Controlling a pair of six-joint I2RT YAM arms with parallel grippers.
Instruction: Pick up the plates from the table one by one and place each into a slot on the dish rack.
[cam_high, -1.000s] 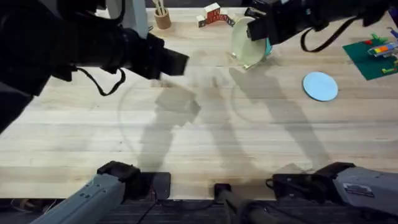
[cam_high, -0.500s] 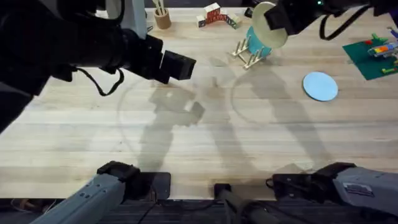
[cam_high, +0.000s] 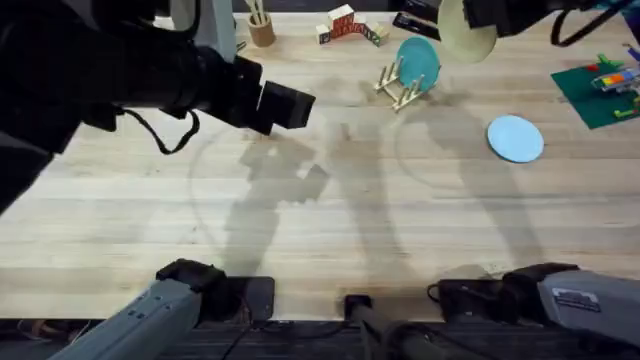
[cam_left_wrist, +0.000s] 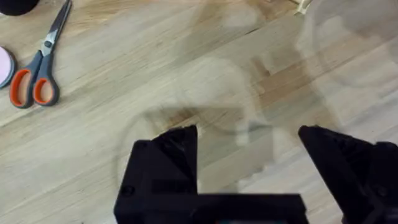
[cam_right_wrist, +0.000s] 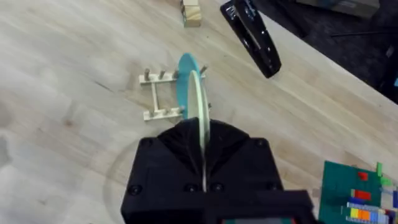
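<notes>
My right gripper (cam_high: 478, 18) is shut on the cream-yellow plate (cam_high: 464, 32), holding it raised at the back right, beyond and right of the dish rack (cam_high: 398, 88). In the right wrist view the plate (cam_right_wrist: 200, 115) stands edge-on between the fingers, above the rack (cam_right_wrist: 163, 96). A pale sky-blue plate (cam_high: 515, 138) lies flat on the table (cam_high: 330, 220), to the right of the rack. My left gripper (cam_high: 290, 105) hovers open over bare wood left of centre, its fingers (cam_left_wrist: 166, 152) spread wide with nothing between them.
A darker teal plate (cam_high: 418, 62) stands upright in the rack. Toy blocks (cam_high: 345, 24) and a cup of sticks (cam_high: 261, 28) sit at the back. A green board with coloured bricks (cam_high: 600, 90) lies far right. Scissors (cam_left_wrist: 38, 65) lie near the left arm.
The right gripper has carried the cream-yellow plate up and to the right, away from the rack where it stood a second ago. The left gripper stayed about where it was.
</notes>
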